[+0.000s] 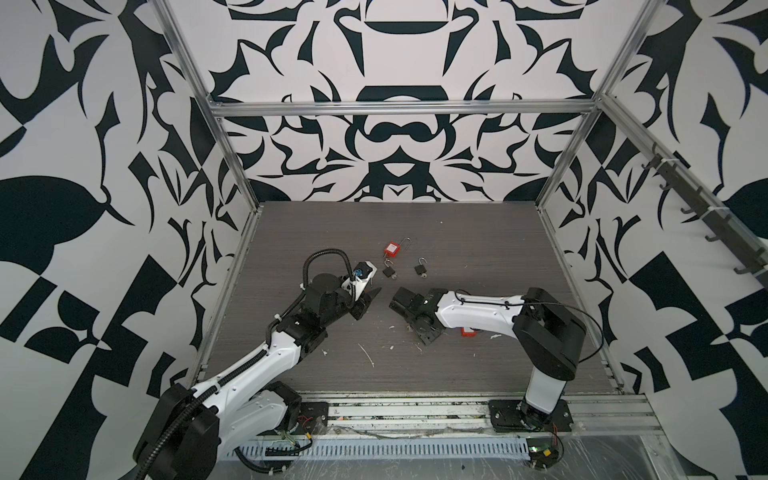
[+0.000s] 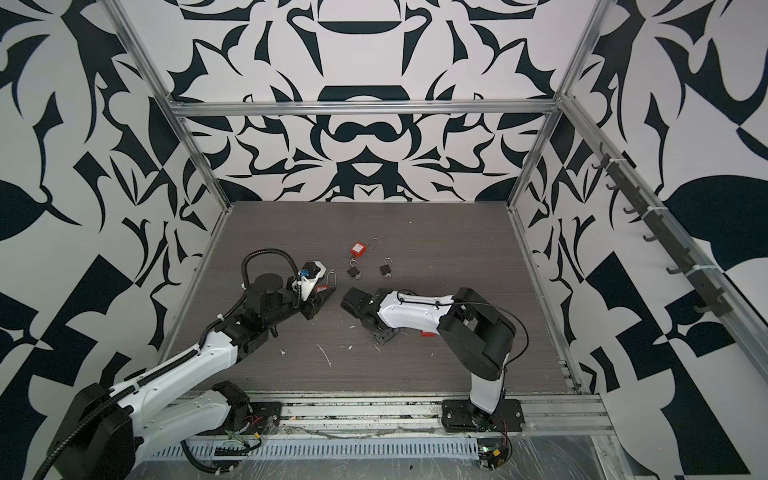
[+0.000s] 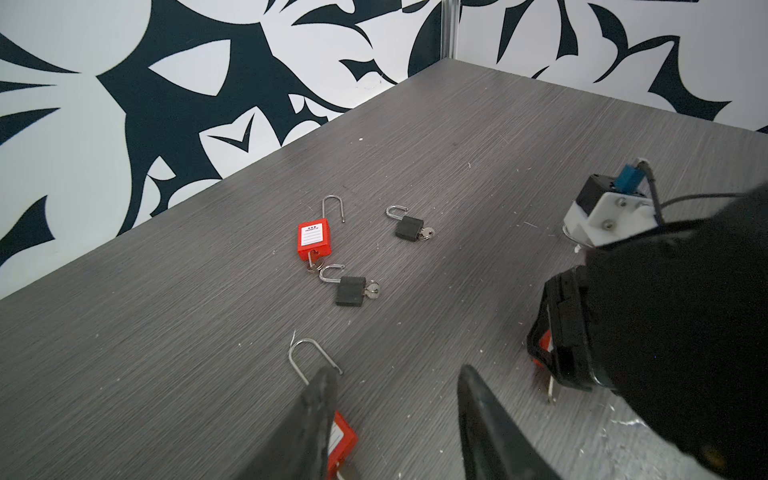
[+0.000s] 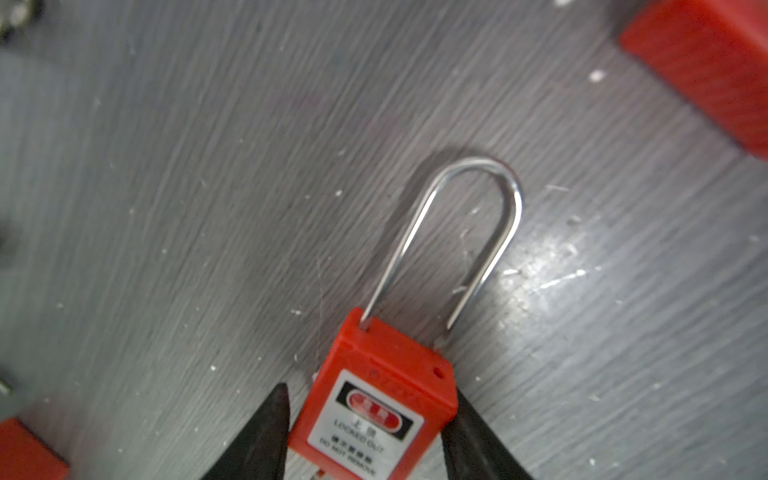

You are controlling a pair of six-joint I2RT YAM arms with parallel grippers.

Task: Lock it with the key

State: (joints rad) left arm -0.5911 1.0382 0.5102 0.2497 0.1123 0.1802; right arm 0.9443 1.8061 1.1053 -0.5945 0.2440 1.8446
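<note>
A red padlock (image 4: 382,399) with a white label lies on the grey table, its long steel shackle (image 4: 478,208) sprung open on one leg. My right gripper (image 4: 370,392) points down at it, with one finger against each side of the red body. In the left wrist view a key (image 3: 550,390) sticks out of that lock's underside. My left gripper (image 3: 397,370) is raised well over the table, its fingers half open. A second red padlock (image 3: 343,436) lies on the table below it, shackle (image 3: 305,353) open. In a top view the two grippers (image 1: 370,299) (image 1: 424,332) face each other mid-table.
Farther back lie a third red padlock (image 1: 392,248) and two small black padlocks (image 1: 389,272) (image 1: 420,269), all with open shackles and keys in them. Another red padlock (image 1: 468,331) lies under my right forearm. White crumbs dot the table. Aluminium posts and patterned walls enclose it.
</note>
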